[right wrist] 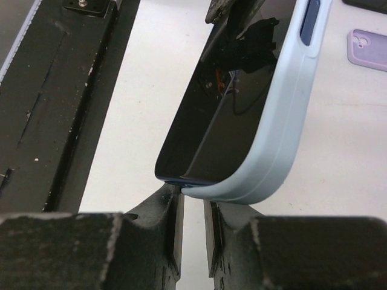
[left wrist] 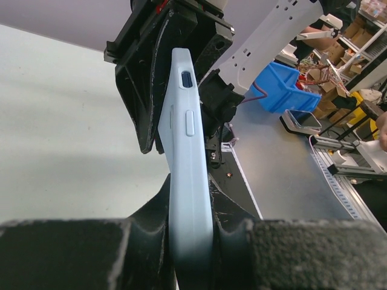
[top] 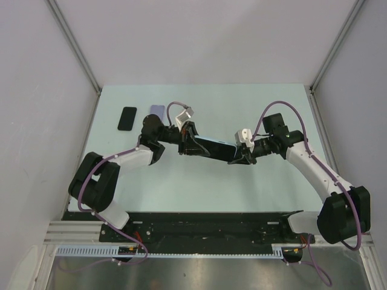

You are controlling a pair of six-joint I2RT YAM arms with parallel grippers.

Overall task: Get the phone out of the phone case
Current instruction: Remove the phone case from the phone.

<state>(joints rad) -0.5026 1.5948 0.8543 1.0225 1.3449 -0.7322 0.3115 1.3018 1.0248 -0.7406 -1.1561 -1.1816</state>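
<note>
A phone in a light blue phone case (top: 211,147) hangs on edge above the middle of the table, spanning the gap between both arms. My left gripper (top: 187,145) is shut on one end; the left wrist view shows the case's side (left wrist: 188,157) with its buttons clamped between the fingers (left wrist: 190,205). At the other end, my right gripper (top: 240,156) touches the case with its tips. Its jaws (right wrist: 193,196) stand narrowly open with the end of the case between their tips. The phone's black screen (right wrist: 230,103) sits in the case (right wrist: 284,133), and its near corner shows at the rim by one fingertip (right wrist: 172,196).
A second black phone (top: 127,118) and a purple case (top: 156,110) lie on the table at the back left; the purple case (right wrist: 367,49) also shows in the right wrist view. The black base rail (top: 199,226) runs along the near edge. White walls enclose the table.
</note>
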